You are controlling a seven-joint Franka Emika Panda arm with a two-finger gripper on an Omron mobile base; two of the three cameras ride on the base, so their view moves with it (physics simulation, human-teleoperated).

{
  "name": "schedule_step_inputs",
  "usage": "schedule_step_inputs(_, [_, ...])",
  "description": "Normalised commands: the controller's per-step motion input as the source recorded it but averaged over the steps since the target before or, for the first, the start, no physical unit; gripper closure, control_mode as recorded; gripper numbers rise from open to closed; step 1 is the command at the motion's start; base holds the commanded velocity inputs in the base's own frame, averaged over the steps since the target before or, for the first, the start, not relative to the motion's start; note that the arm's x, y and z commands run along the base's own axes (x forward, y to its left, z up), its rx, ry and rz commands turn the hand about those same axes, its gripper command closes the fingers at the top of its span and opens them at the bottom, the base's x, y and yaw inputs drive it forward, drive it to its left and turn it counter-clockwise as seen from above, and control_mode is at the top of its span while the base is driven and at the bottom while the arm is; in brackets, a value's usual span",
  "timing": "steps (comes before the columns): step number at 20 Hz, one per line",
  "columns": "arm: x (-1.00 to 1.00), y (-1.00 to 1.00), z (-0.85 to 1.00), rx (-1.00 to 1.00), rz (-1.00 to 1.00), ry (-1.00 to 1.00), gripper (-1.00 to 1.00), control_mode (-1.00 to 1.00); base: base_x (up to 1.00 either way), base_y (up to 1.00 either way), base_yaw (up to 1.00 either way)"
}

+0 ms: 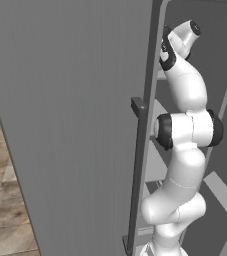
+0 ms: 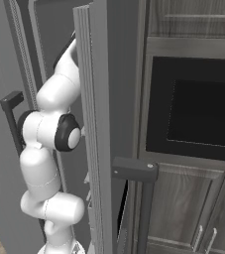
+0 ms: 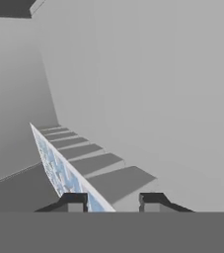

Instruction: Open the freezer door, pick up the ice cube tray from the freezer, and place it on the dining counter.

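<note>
hand: fingertips open at the near rim of the ice cube tray
tray axis: long side runs straight away from the hand

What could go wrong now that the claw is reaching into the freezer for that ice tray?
The claw would pinch just the thin rim of the ice cube tray, so the tray might tip or slip free when lifted. The arm reaches through a narrow gap beside the freezer door; pulling back, it or the tray could knock the door's edge.
</note>
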Motion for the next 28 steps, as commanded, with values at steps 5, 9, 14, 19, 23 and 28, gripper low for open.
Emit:
schedule_step_inputs(5, [-0.04,-0.08,0.0,0.02,-0.04,-0.14,1.0,-1.0,0.0,0.0,0.0])
schedule_step_inputs(9, [-0.06,-0.06,0.0,0.0,-0.11,-0.08,1.0,-1.0,0.0,0.0,0.0])
schedule_step_inputs(14, [0.0,0.0,0.07,0.0,-0.1,-0.07,1.0,-1.0,0.0,0.0,0.0])
schedule_step_inputs(19, [0.0,0.0,0.18,0.0,-0.09,-0.07,1.0,-1.0,0.0,0.0,0.0])
schedule_step_inputs(23, [0.0,0.0,0.25,0.0,-0.04,-0.05,1.0,-1.0,0.0,0.0,0.0])
schedule_step_inputs(28, [-0.01,0.0,0.27,0.0,0.0,-0.01,1.0,-1.0,0.0,0.0,0.0])
